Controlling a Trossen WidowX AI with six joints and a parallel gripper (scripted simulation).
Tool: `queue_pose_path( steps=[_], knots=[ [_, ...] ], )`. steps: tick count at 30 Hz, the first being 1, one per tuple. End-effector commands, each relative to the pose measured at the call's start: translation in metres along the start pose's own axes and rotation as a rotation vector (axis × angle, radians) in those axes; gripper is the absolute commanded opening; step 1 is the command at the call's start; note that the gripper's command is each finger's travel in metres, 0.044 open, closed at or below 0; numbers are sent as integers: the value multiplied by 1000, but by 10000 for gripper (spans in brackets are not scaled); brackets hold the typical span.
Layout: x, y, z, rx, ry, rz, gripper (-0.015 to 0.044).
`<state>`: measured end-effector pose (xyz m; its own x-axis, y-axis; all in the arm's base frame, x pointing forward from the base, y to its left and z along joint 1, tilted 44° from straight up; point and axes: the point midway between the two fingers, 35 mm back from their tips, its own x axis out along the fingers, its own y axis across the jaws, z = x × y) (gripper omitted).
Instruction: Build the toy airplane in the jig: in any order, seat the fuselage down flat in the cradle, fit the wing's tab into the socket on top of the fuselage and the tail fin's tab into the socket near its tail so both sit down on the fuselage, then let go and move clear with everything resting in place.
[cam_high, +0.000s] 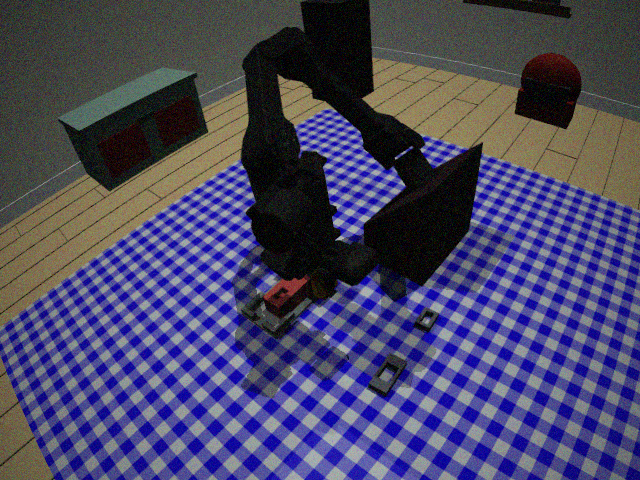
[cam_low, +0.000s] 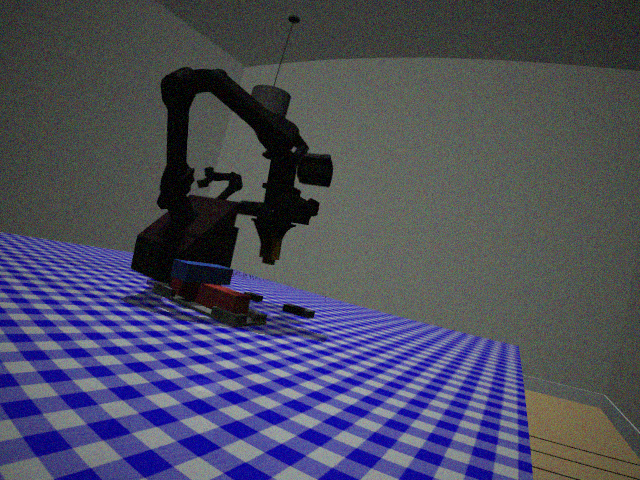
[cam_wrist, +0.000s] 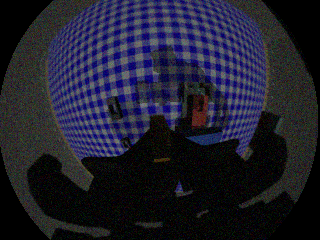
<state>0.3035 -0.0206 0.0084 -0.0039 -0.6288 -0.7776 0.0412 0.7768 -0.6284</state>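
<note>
The red fuselage (cam_high: 289, 295) (cam_low: 223, 298) (cam_wrist: 199, 119) lies in the grey cradle (cam_high: 272, 329) (cam_low: 228, 316) and looks flat. A dark socket opening shows near its end. The blue wing (cam_low: 201, 271) (cam_wrist: 206, 139) lies across the top of the fuselage; whether its tab is fully down cannot be made out, and the arm hides it in the top view. My gripper (cam_high: 323, 290) (cam_low: 269, 257) (cam_wrist: 160, 122) is shut on the orange-brown tail fin (cam_high: 322, 283) (cam_low: 276, 249) (cam_wrist: 161, 160), mostly covered by the dark fingers. It hangs above the table, beside and higher than the fuselage.
A larger grey holder frame (cam_high: 379, 385) (cam_low: 298, 311) and a smaller one (cam_high: 423, 327) (cam_low: 254, 297) stand empty on the checkered cloth beside the cradle. A dark slanted box (cam_high: 423, 222) (cam_low: 180, 237) stands near the arm.
</note>
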Motion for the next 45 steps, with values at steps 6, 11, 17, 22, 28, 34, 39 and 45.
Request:
queue_pose_path(
  steps=[6,11,17,22,28,34,39,45],
  knots=[
    [4,-28,9,-2,-2,-21,0],
    [6,-43,12,-4,1,-33,0],
    [9,-61,14,-7,6,-49,0],
    [12,-76,15,-9,12,-63,0],
    [15,-95,16,-11,20,-81,0],
    [17,-110,15,-13,27,-94,0],
    [17,-110,15,-13,28,-95,67],
    [17,-110,15,-13,28,-95,67]
  ],
)
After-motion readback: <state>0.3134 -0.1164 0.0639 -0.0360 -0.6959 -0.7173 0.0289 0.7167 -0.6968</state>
